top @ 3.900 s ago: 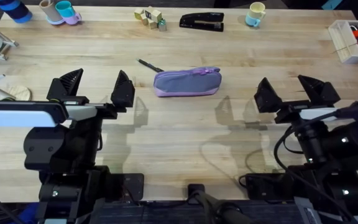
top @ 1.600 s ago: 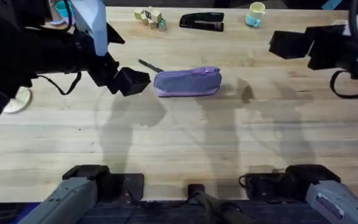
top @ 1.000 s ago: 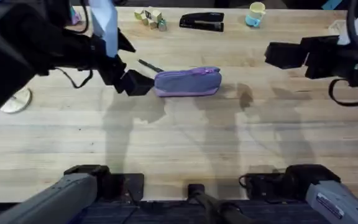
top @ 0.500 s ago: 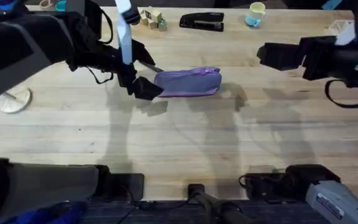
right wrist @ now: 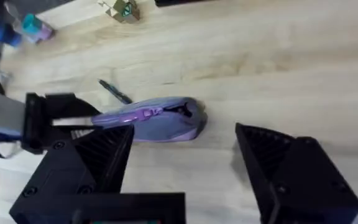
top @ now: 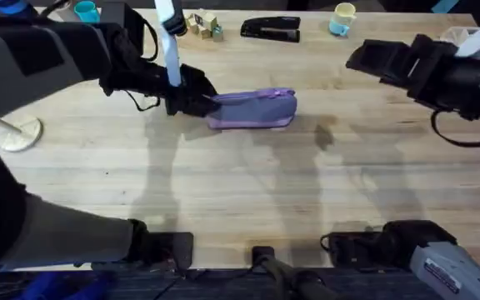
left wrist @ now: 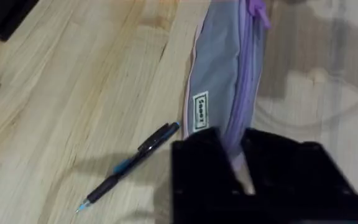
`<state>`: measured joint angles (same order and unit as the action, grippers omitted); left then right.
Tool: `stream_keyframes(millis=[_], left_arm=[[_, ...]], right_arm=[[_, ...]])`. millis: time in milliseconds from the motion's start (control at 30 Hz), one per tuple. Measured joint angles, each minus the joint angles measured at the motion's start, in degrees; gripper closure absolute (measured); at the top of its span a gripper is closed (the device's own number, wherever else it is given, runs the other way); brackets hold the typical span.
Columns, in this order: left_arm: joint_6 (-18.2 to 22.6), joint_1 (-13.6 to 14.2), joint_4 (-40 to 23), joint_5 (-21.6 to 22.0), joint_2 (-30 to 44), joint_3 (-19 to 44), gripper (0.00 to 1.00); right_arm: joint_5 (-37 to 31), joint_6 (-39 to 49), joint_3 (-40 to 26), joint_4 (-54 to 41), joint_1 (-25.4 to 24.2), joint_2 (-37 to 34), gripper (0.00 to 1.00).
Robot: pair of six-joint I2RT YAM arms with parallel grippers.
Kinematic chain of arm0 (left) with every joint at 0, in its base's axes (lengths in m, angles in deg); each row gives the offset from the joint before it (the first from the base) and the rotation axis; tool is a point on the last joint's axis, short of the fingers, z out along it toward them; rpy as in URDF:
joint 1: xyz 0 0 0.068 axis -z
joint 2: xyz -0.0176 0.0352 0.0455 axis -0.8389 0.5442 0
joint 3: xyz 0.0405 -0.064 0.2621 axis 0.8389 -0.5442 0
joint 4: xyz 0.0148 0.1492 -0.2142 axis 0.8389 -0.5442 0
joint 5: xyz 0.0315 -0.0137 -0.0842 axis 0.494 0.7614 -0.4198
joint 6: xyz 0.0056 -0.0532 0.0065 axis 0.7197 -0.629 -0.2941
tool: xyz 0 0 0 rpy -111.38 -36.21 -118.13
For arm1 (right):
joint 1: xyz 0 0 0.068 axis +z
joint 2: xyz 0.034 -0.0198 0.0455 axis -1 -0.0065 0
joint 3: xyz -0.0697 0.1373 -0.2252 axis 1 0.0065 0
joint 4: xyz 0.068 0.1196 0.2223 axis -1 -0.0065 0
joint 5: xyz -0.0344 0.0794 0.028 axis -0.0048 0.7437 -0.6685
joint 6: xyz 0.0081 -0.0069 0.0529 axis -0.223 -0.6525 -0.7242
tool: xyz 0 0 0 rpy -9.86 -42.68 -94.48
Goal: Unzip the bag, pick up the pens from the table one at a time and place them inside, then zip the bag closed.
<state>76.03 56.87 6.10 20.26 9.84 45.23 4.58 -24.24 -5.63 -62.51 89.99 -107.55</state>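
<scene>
The right gripper (right wrist: pixel 185 180) hangs above the table (top: pixel 248 192), well to the right of the pencil pouch (top: pixel 252 109) and apart from it; in its wrist view the two black fingers (right wrist: pixel 291 174) stand spread wide with bare wood between them.

The pencil pouch, lavender with a paler pinkish edge, lies flat on the table a little beyond the middle, its length running left to right. The zipper (left wrist: pixel 248 68) runs along its top and is open at the pouch's right end, just past a purple pull tab. A small white label (left wrist: pixel 200 112) sits on its side.

The left gripper (top: pixel 197 98) is at the pouch's left end. In its wrist view the black fingers (left wrist: pixel 197 168) are drawn close on either side of that end, pinching the fabric there.

Just beside the pouch's left end, on the far side, lies a dark pen (left wrist: pixel 129 167) with a bluish tip, slanted and not touching the pouch.

Farther back from the pouch, along the table's far edge, are a black stapler (top: pixel 270 29), a cluster of small wooden blocks (top: pixel 201 23) and a pale mug (top: pixel 342 18).
</scene>
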Motion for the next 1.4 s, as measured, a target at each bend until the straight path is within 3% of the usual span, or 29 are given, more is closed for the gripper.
stream_keyframes(millis=[33, 67, 400, 733, 933, 1167, 1400], left_arm=[[0.0, 0.0, 0.0, -0.2, 0.0, 0.0, 0.907], [0.1, 0.2, 0.0, -0.3, 0.0, 0.0, 0.944], [-1.4, 0.3, 0.0, -0.3, 0.0, 0.0, 0.958], [-1.8, 0.3, 0.0, -0.3, 0.0, 0.0, 0.958], [-1.8, 0.3, 0.0, -0.3, 0.0, 0.0, 0.958], [-1.8, 0.3, 0.0, -0.3, 0.0, 0.0, 0.958], [-1.8, 0.3, 0.0, -0.3, 0.0, 0.0, 0.958]], right_arm=[[0.3, -1.5, 0.0, -0.2, 0.0, 0.0, 0.004], [0.6, -2.5, 0.0, -0.3, 0.1, 0.0, 0.004], [3.6, -8.5, 0.0, 0.8, 5.5, -2.7, 0.004], [-1.3, 2.4, -0.3, 1.9, 17.3, -4.6, 0.006], [-6.3, 9.1, -3.7, 1.5, 23.6, -11.2, 0.006], [-11.9, 18.8, -8.1, 1.7, 26.3, -18.3, 0.005], [-13.9, 24.4, -8.5, 2.0, 26.3, -20.4, 0.005]])
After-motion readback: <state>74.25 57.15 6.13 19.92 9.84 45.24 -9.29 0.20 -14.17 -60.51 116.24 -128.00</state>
